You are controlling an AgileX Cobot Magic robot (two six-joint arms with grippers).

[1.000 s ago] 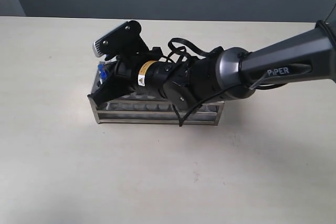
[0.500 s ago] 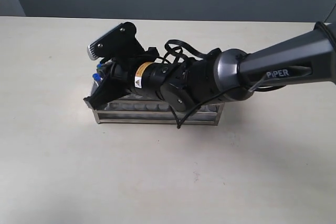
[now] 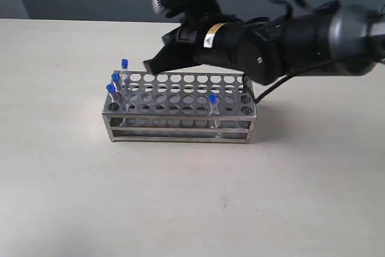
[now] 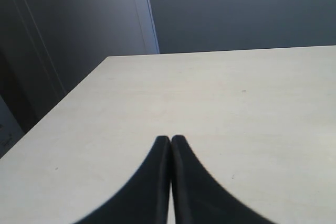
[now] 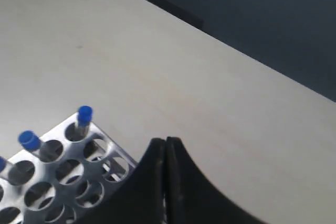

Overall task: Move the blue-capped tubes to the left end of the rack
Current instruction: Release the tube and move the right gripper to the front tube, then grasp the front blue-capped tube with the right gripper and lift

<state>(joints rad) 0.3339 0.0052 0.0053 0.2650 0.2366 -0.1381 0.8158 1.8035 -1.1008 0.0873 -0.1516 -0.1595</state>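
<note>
Steel rack [image 3: 180, 139], shiny, round-holed top plate, on matte beige worktop [image 3: 180, 203]. Three blue-capped tubes [image 3: 115, 78] upright at left end, fourth tube [image 3: 212, 104] front row right. Right jaws together, empty, above rack; left jaws together.

Checking in from my right tool [image 3: 148, 64]: the rack [image 3: 180, 135] sits on the table [image 3: 180, 209] underneath it. The tool's tip hangs over the rack's back edge near the left end, clear of it. Three tubes [image 3: 114, 82] stand in the holes at that left end, just left of the tip and lower down. The fourth tube [image 3: 213, 105] is in the front row, off to the tip's right and nearer the camera. My left tool [image 4: 170, 140] hangs over the table too.
</note>
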